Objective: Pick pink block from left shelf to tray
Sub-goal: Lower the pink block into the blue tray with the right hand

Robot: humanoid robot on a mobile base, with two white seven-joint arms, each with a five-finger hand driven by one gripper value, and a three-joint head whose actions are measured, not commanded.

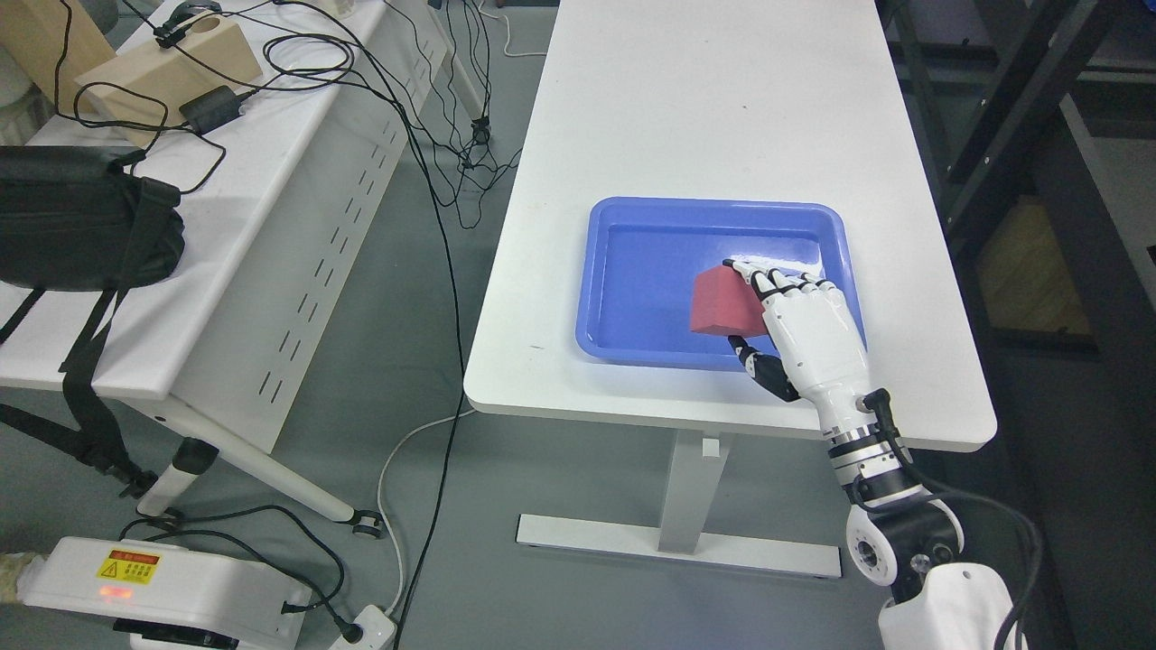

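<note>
Pink block, a matte wedge-like solid with flat faces and clean edges, sits over the right part of the blue tray, clasped in our right hand. We cannot tell whether its underside already touches the tray floor. Our fingers curl over its top right edge while the dark thumb presses in from below, so we pinch it across opposite faces. We judge it light and slightly yielding, perhaps foam, with a grippy surface unlikely to slip; the broad flat sides are the sensible places to hold. The tray is smooth, glossy plastic with rounded corners and a raised rim, resting on a plain white desk. Off to the left stands another white desk strewn with black cables.
</note>
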